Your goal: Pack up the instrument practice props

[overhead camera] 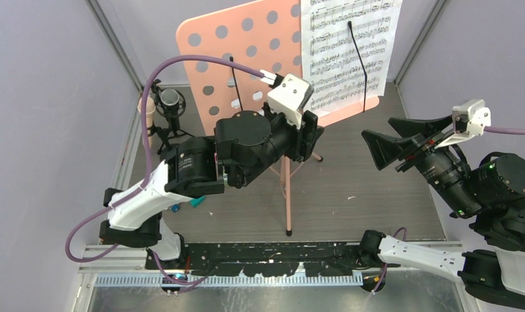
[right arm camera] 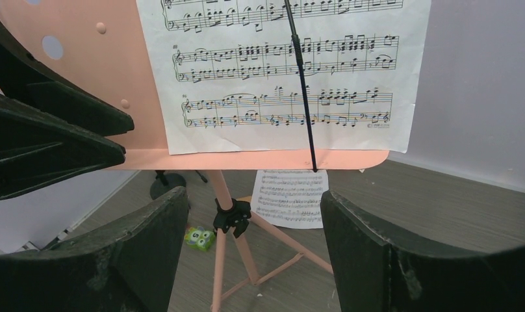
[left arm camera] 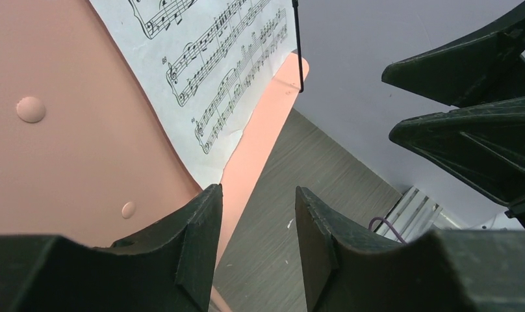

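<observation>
1. While both arms reach in from the near edge of the wood-grain worktop (overhead camera: 377,201), neither tool is seen holding anything.
2. At centre, the left tool (left arm camera: 256,198) sits close below the lower edge of the stand's desk, jaws parted by a narrow gap. In the wrist view one finger (left arm camera: 198,227) overlaps the pink panel; whether it touches cannot be told.
3. To the right, the right tool (overhead camera: 377,128) is spread wide and empty, pointing at the stand and clear of it.
4. The pink tripod music stand (overhead camera: 247,52) stands upright mid-worktop, its perforated desk leaning back.
5. A white sheet-music page (overhead camera: 347,52) rests on the desk's right half, its bottom edge on the lip, with a thin black wire arm (right arm camera: 302,84) across it.
6. A second page (right arm camera: 290,198) lies flat on the worktop behind the tripod legs, with a green toy block (right arm camera: 199,237) near the legs.
7. At far left, by the wall, the microphone (overhead camera: 170,102) stands on its black stand.
</observation>
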